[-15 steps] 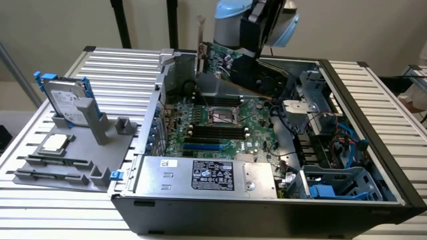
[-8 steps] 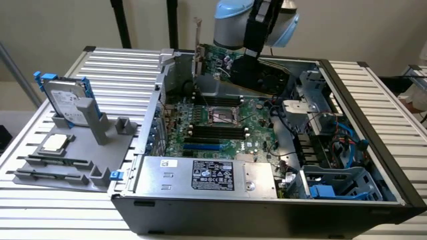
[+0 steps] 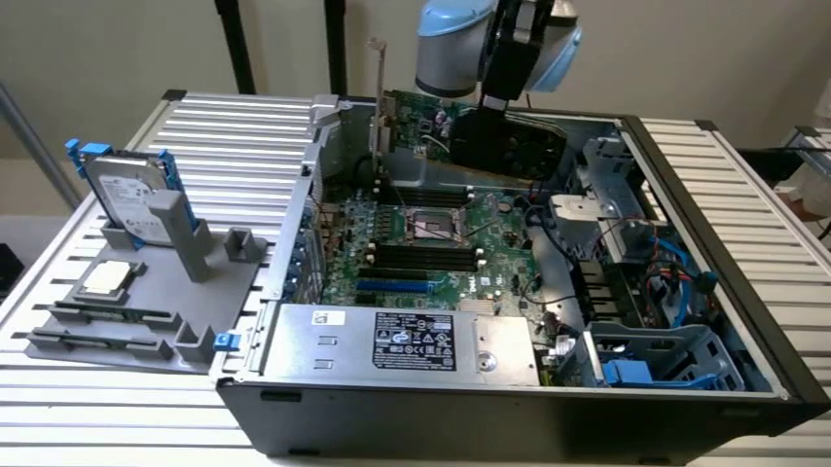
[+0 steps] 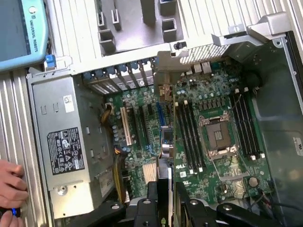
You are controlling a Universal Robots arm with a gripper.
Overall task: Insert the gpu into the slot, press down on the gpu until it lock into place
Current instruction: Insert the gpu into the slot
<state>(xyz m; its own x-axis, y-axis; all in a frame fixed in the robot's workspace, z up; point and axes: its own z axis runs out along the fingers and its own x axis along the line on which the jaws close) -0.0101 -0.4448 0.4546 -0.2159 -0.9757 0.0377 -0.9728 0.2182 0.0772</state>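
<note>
Clamping with the claw point(image 3: 500, 112) on the gpu point(image 3: 526, 146), fingers point(image 4: 150, 195) pressed to either face of the card's edge; holding it up, tilted, over the far end of the open case point(image 3: 520, 423), silver bracket toward the exterior view's left; not yet down in anything. Now the big stuff: lying flat on the slatted table point(image 3: 740, 165), side open, innards on show; against the near wall, the silver power-supply box point(image 3: 311, 345) with its white label; beyond that, the green motherboard point(image 3: 500, 229), square processor socket point(image 3: 435, 226) mid-board, black memory slots point(image 3: 422, 258) in rows beside it; off on the exterior view's left, the grey tray point(image 3: 143, 316) with a hard drive point(image 3: 130, 195) standing in blue rails. Down to the small: the slot point(image 3: 389, 287), bright blue, between memory slots and power-supply box, well apart from the card; gpu not yet in it; and at the table by the power-supply box, a person's hand point(image 4: 10, 187).
</note>
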